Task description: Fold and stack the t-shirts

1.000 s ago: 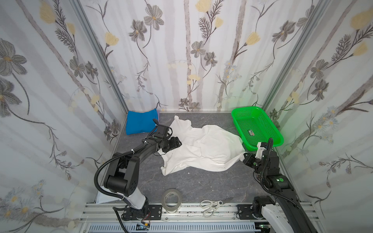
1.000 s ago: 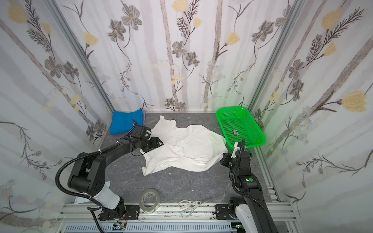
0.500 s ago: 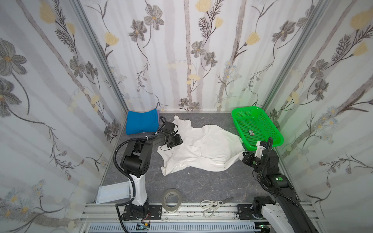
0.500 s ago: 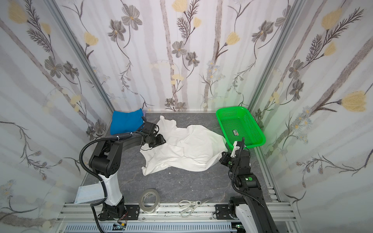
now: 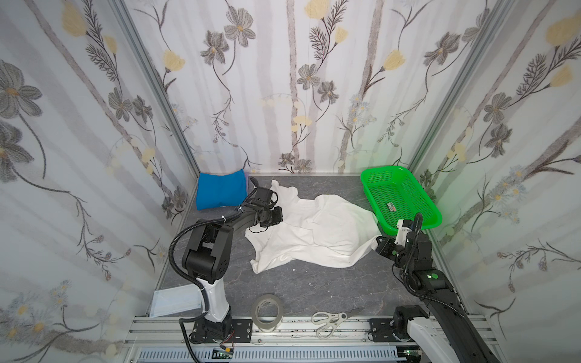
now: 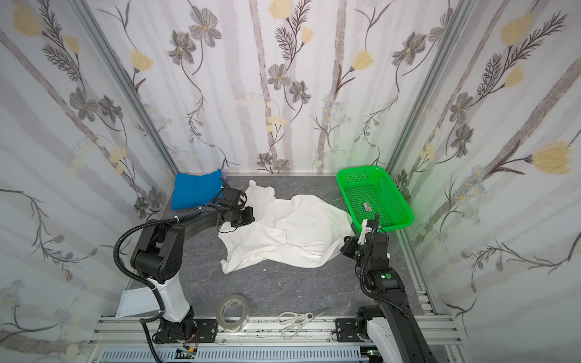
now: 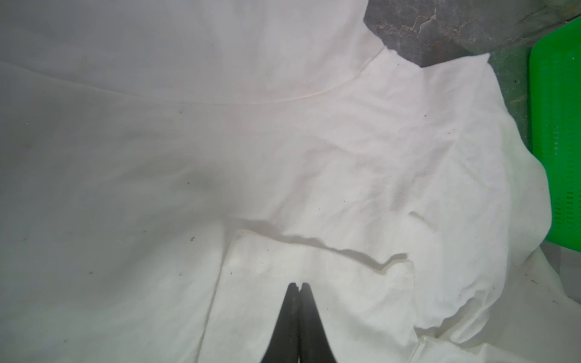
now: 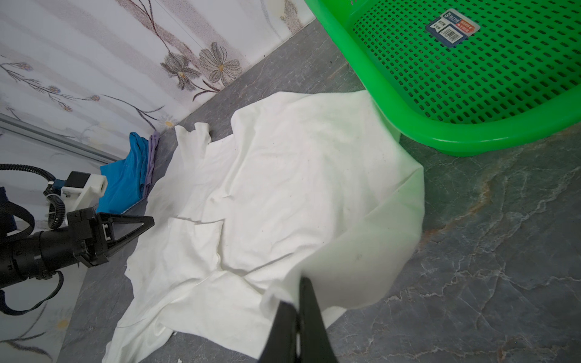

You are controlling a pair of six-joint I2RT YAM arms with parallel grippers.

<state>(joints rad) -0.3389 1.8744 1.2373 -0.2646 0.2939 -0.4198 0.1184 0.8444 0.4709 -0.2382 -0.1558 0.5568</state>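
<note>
Bare desk (image 5: 314, 283) lies open between the white t-shirt (image 5: 314, 232), spread across the middle, and the tape roll (image 5: 268, 297) and scissors (image 5: 330, 318) at the near edge. The green basket (image 5: 408, 228) fills the far right corner, the blue t-shirt (image 5: 220, 191) the far left.

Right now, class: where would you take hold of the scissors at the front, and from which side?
Grip the scissors at the narrow neck where the white handles meet the closed blades, coming straight down from above. They lie flat, handles left and tips right in both top views, so a claw can probably close only across them.
</note>
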